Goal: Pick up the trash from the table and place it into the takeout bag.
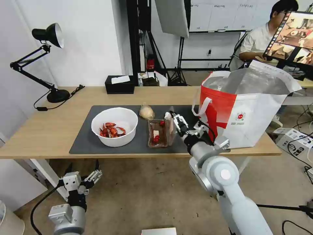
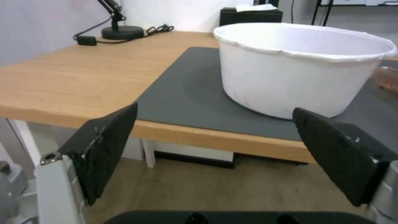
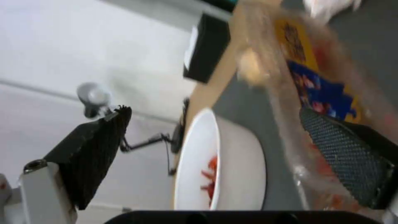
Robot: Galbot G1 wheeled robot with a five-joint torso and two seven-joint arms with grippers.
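Your left gripper (image 1: 83,175) is held in front of the table (image 1: 42,130) edge, fingers spread and empty. On the grey mat (image 1: 81,143) sit the bowl (image 1: 114,126), knotted bag (image 1: 146,112) and tomato tray (image 1: 157,133); your right gripper (image 1: 174,121), fingers parted, is at the tray, beside the takeout bag (image 1: 247,107).

A black articulated desk lamp (image 1: 49,36) stood at the far left corner, its cord trailing beside the base. A black rectangular tissue box (image 1: 120,85) sat along the back edge.
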